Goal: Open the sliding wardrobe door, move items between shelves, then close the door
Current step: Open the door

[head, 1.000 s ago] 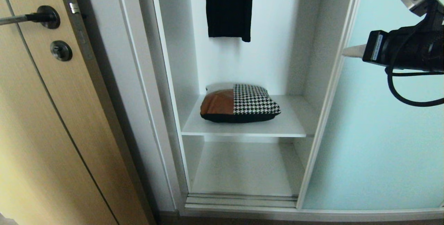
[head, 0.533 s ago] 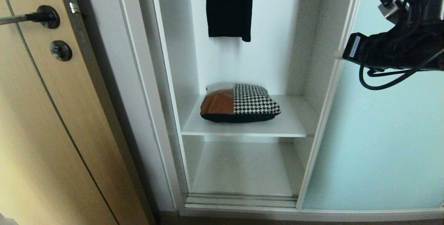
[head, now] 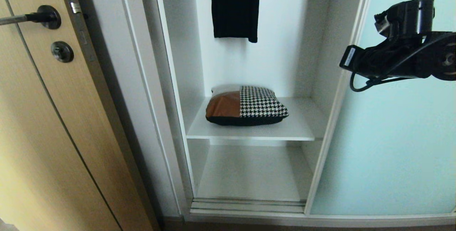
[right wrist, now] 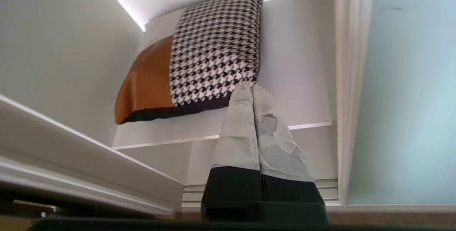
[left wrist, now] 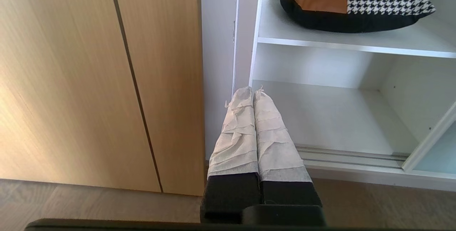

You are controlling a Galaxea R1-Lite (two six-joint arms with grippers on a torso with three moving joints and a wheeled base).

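Reaching leftward past the sliding wardrobe door (head: 384, 135) frame edge, the right gripper (right wrist: 252, 88) has advanced and pitched downward since the earlier frames, fingers clenched and empty. The cushion (head: 245, 105) remains on the upper shelf (head: 299, 128). The left gripper (left wrist: 253, 92) hangs low, clenched, before the lower shelf (left wrist: 338, 117).

Right pincer (right wrist: 252, 88): arm has swung left across the door (head: 392, 135) and over its frame edge, toward the open compartment. Wrist has tipped down; pale fingertips, seen a second ago at the frame, now hidden behind the black body. Cushion (right wrist: 199, 60) lies just beyond the tips.
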